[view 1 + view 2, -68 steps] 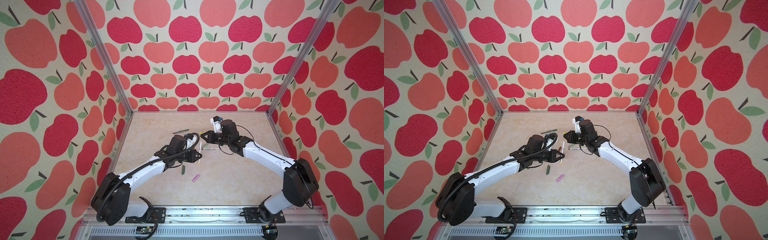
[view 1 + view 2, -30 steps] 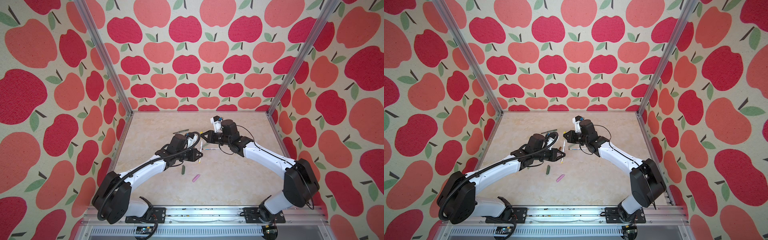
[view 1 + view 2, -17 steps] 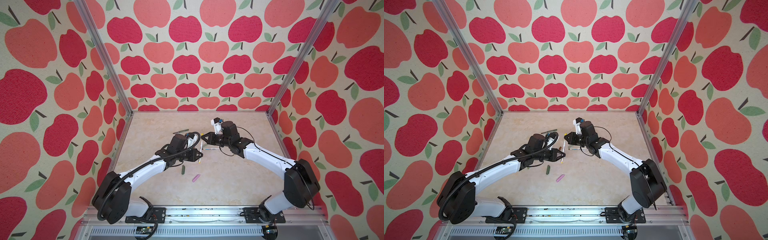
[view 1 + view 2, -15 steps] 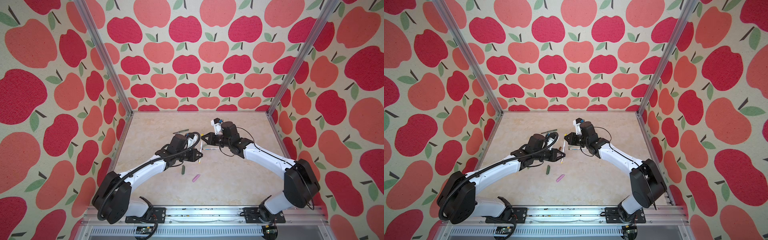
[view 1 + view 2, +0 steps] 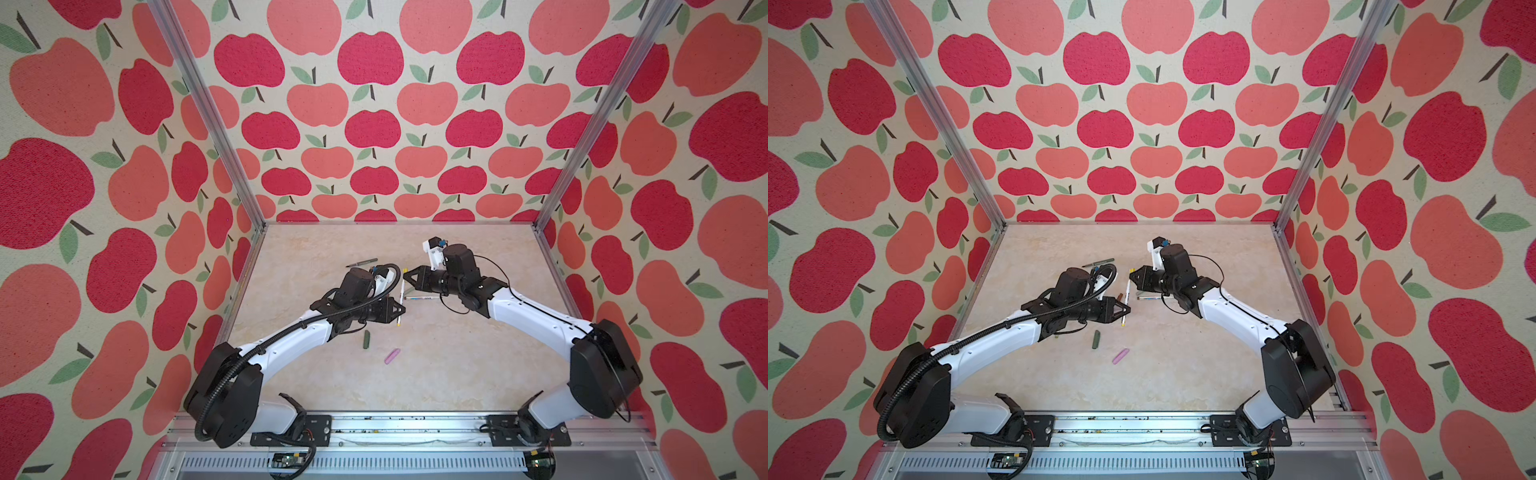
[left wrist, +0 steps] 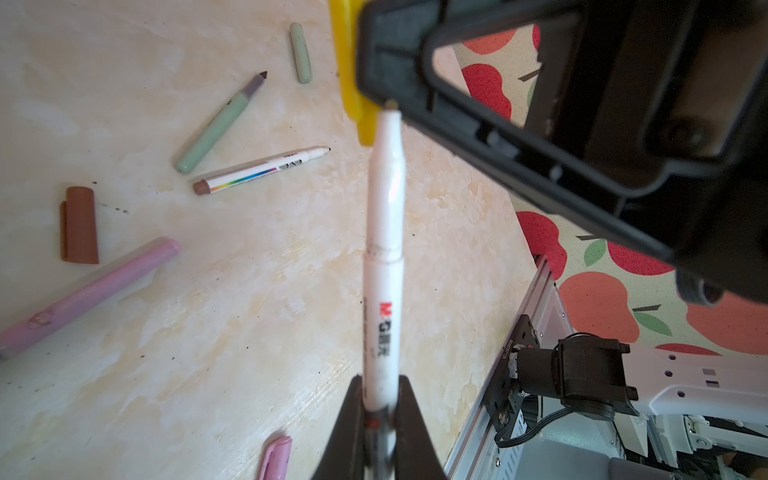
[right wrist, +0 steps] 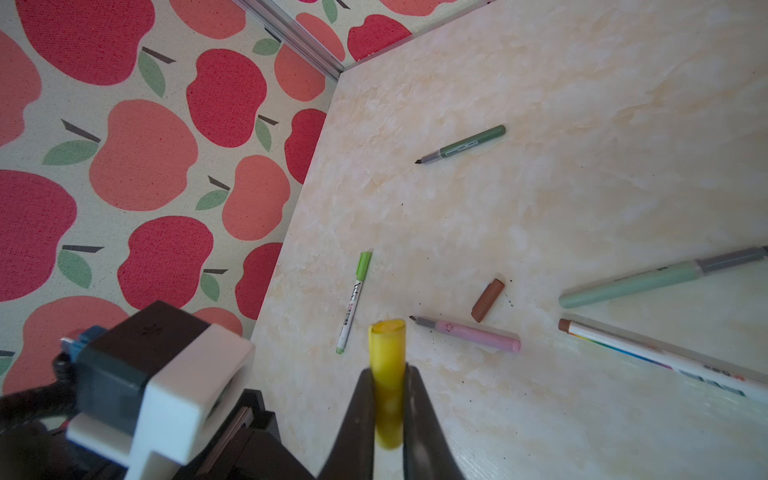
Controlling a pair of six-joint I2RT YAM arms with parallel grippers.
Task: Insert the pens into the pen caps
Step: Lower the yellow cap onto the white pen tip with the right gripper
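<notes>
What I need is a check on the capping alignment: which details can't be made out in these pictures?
Gap between white pen tip and yellow cap: too small in both top views.
Cap's rear: cut off, left wrist view.
Pen tip, left wrist view: blurred against that gripper's frame.
Pen's rear end: cut off, left wrist view.
Pink pen: cut off by left wrist view's edge.

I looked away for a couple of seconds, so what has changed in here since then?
The left pincer nudged its white pen slightly toward the back, bringing the tip up beside the yellow cap held by the right pincer. The tip doesn't look inserted. Nothing was taken or let go. The right pincer moved slightly toward the front, and the dark green cap and pink cap lie where they were.
</notes>
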